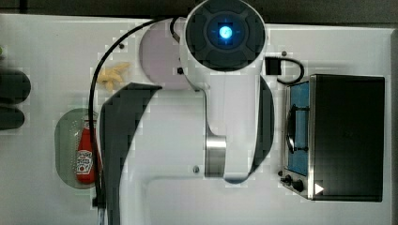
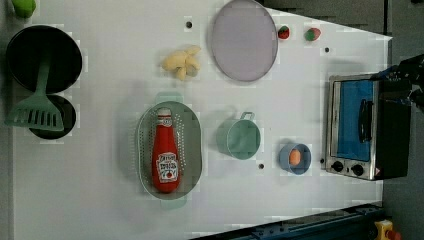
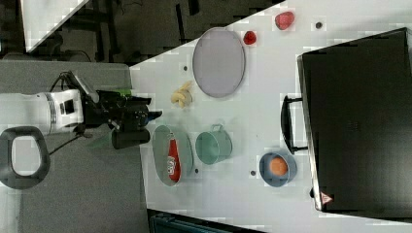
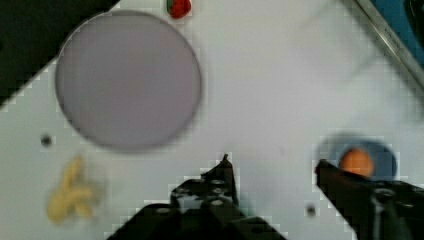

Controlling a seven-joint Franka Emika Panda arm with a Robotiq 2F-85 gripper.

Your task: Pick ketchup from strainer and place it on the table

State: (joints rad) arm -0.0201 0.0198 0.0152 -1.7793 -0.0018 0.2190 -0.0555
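strainer (image 2: 192,135): ketchup (image 2: 165,152) lying inside | blue bowl (image 2: 285,161): orange ball (image 2: 295,157) | pincer (image 4: 272,167): parted, empty

In the top view the white arm (image 1: 225,93) and its dark shadow cover much of the counter (image 1: 47,47); the strainer (image 1: 65,140) has its right side hidden by that shadow, and a black cable (image 1: 94,93) runs down beside the ketchup (image 1: 85,157). The lilac plate (image 1: 157,58) is partly under the arm. In the wrist view the tool (image 4: 272,167) is cut off at the picture's edge, one finger overlapping the blue bowl (image 4: 385,155), and the yellow bunch (image 4: 72,192) is blurred. In the left view the ketchup label's print is too small to read.
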